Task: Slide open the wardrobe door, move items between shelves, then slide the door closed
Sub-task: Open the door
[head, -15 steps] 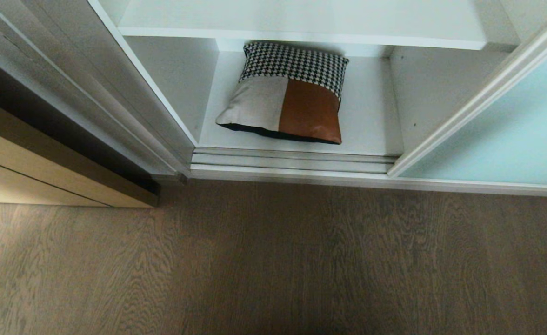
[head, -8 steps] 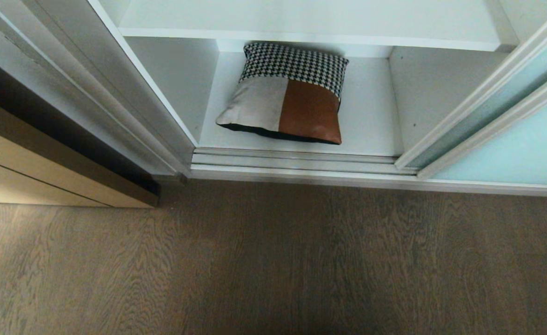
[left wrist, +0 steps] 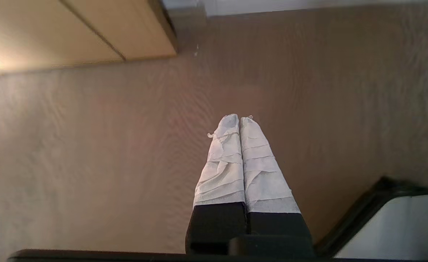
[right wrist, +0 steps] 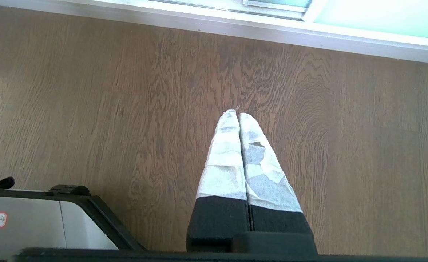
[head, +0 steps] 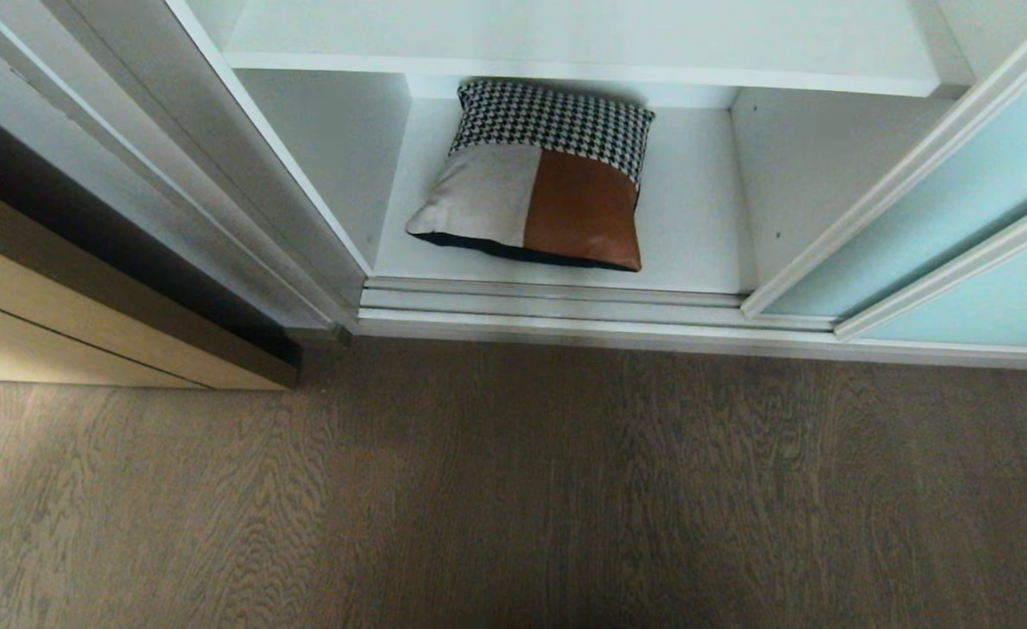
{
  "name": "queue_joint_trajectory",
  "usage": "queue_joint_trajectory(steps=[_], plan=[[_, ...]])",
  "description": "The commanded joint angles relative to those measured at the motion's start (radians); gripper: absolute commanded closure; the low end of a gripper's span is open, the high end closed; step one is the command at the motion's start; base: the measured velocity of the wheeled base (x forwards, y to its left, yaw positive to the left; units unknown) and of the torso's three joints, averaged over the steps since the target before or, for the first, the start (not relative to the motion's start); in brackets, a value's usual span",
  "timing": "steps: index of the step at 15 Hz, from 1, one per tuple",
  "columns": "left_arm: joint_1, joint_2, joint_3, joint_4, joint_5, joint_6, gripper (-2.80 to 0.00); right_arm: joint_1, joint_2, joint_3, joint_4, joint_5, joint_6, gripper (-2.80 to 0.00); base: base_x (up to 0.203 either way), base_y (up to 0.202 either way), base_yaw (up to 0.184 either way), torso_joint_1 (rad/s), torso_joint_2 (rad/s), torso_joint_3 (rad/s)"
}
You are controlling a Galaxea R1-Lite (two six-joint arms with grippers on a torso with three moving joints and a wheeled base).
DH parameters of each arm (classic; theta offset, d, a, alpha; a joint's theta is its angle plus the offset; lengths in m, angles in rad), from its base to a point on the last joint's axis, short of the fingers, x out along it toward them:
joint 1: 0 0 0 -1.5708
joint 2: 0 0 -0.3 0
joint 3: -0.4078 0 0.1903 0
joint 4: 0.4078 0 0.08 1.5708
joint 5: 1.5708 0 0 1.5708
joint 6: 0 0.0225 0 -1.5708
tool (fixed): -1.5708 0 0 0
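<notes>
Frosted blue-green glass sliding wardrobe door [head: 959,227] stands open. Both grippers, left gripper [left wrist: 239,122] and right gripper [right wrist: 237,114], closed, empty. Approach the patchwork cushion [head: 540,179] squarely; its depth under the white upper shelf [head: 566,39] is probably shallow.

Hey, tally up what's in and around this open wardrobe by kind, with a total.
Patchwork cushion: 1
White shelves: 2
Frosted glass sliding door panels: 2
Total: 5
</notes>
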Motion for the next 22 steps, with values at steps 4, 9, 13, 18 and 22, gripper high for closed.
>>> queue_joint_trajectory(steps=[4, 9, 13, 18, 22], plan=[[0.0, -0.017, 0.007, -0.003, 0.021, -0.087, 0.0, 0.0, -0.002, 0.0, 0.0, 0.0, 0.0, 0.0, 0.0, 0.0, 0.0, 0.0, 0.0, 0.0], [0.0, -0.017, 0.007, -0.003, 0.021, -0.087, 0.0, 0.0, -0.002, 0.0, 0.0, 0.0, 0.0, 0.0, 0.0, 0.0, 0.0, 0.0, 0.0, 0.0], [0.0, -0.017, 0.007, -0.004, 0.021, -0.087, 0.0, 0.0, -0.001, 0.0, 0.0, 0.0, 0.0, 0.0, 0.0, 0.0, 0.0, 0.0, 0.0, 0.0], [0.0, -0.017, 0.007, -0.003, 0.021, -0.087, 0.0, 0.0, -0.002, 0.0, 0.0, 0.0, 0.0, 0.0, 0.0, 0.0, 0.0, 0.0, 0.0, 0.0], [0.0, -0.017, 0.007, -0.003, 0.021, -0.087, 0.0, 0.0, -0.002, 0.0, 0.0, 0.0, 0.0, 0.0, 0.0, 0.0, 0.0, 0.0, 0.0, 0.0]])
